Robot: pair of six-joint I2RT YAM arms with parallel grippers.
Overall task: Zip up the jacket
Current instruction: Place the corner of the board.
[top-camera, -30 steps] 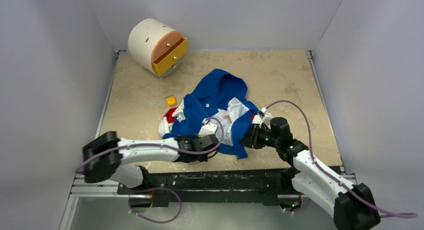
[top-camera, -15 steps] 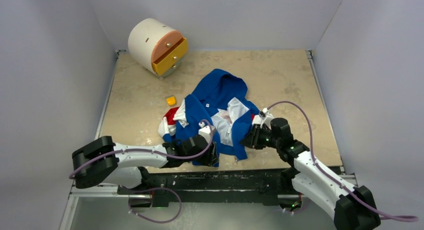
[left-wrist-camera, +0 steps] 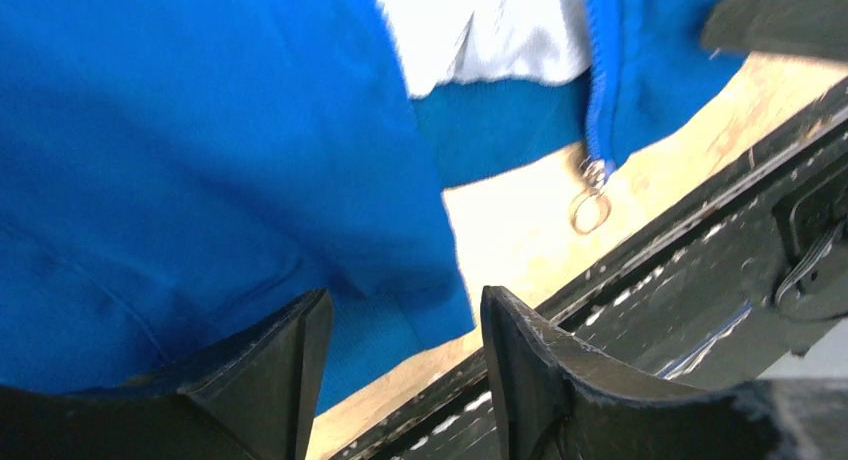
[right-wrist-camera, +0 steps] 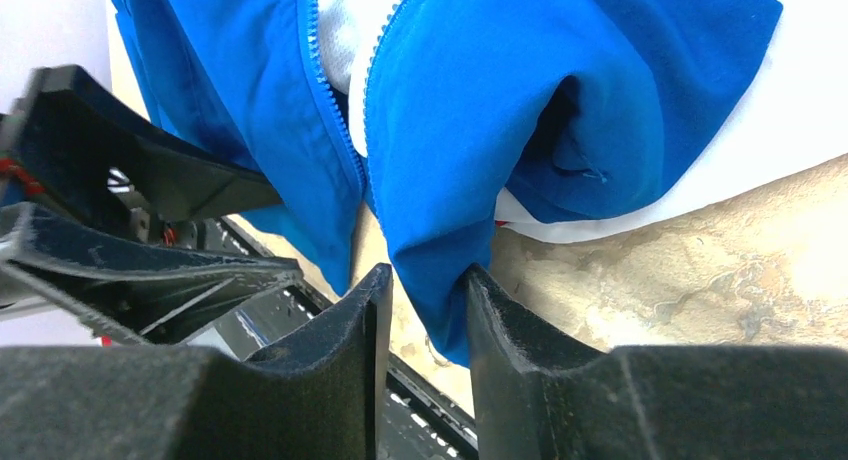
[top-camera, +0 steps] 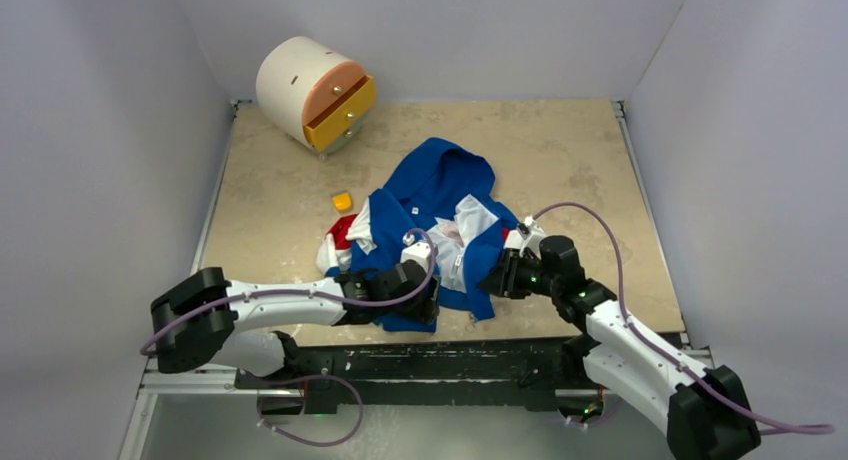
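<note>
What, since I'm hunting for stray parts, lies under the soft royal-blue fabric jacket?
The beige stone-patterned table shows around the soft royal-blue fabric jacket; its bunched folds hide anything that may lie beneath.

A beige table (top-camera: 570,150) is carrying a crumpled blue jacket (top-camera: 430,185), a yellow block (top-camera: 342,200) (just beside it) and a round drawer unit (top-camera: 300,80).

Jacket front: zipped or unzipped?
Unzipped: on the jacket, the zipper edges lie apart with white lining between them; the slider sits at the hem.

left arm (top-camera: 288,298) and right arm (top-camera: 640,365): white links, black joints, each carrying a looping purple cable (top-camera: 572,203). left gripper (left-wrist-camera: 405,298) fingers (left-wrist-camera: 530,380): black, wedge-shaped.
</note>
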